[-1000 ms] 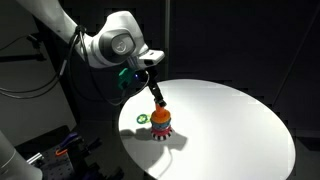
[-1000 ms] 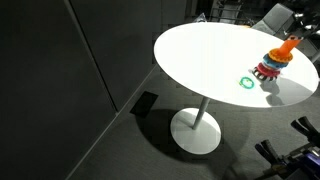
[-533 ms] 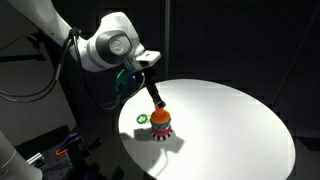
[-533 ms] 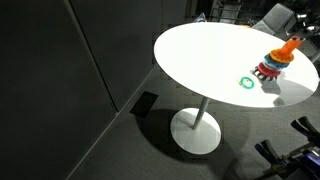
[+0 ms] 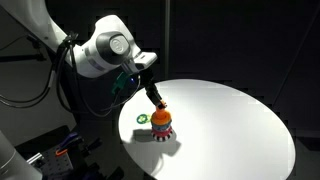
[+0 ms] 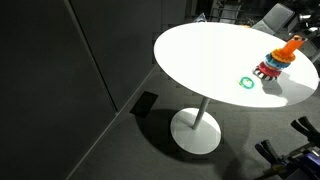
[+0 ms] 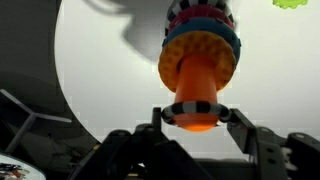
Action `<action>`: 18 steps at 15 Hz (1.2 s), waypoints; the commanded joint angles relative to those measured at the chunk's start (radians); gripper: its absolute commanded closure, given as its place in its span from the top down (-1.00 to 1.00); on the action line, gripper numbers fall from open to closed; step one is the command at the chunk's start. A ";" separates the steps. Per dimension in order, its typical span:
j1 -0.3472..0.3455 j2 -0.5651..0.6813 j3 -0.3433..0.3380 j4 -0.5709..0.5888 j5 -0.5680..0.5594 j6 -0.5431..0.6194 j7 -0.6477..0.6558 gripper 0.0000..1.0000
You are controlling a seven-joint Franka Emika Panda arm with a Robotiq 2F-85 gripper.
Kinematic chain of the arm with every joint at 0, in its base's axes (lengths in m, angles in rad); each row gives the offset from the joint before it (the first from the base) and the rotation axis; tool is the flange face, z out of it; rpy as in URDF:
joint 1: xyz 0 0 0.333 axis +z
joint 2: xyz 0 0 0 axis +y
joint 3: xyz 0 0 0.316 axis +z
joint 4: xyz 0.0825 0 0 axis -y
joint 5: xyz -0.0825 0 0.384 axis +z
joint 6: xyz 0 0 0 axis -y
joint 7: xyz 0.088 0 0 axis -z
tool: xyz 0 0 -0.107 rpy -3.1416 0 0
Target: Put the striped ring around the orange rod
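Note:
The orange rod (image 7: 197, 88) rises from a stack of coloured rings (image 7: 201, 22) on the round white table (image 5: 230, 125). In the wrist view my gripper (image 7: 196, 112) is shut on the striped ring (image 7: 196, 110), which sits around the rod's rounded top. The rod also shows in both exterior views (image 5: 160, 105) (image 6: 288, 46), with the ring stack under it (image 5: 161, 124) (image 6: 272, 66). In an exterior view my gripper (image 5: 152, 92) reaches down at a slant to the rod's tip.
A plain green ring lies flat on the table beside the stack (image 5: 143, 118) (image 6: 246, 82) (image 7: 292, 3). The table stands on a single pedestal (image 6: 196, 128). The stack is near the table's edge. Dark walls surround the scene.
The arm's body has shifted slightly to the left in the exterior view. The gripper stays at the rod's tip with the striped ring; nothing else moved.

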 commanded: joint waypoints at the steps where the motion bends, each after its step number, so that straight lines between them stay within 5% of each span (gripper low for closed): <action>1: -0.019 -0.030 -0.001 -0.022 -0.092 0.017 0.096 -0.14; 11: -0.017 -0.008 -0.004 -0.016 -0.271 0.010 0.284 -0.14; 12: -0.015 -0.006 -0.006 -0.019 -0.261 0.011 0.270 0.84; 18: -0.008 0.013 -0.015 -0.048 -0.175 0.030 0.179 1.00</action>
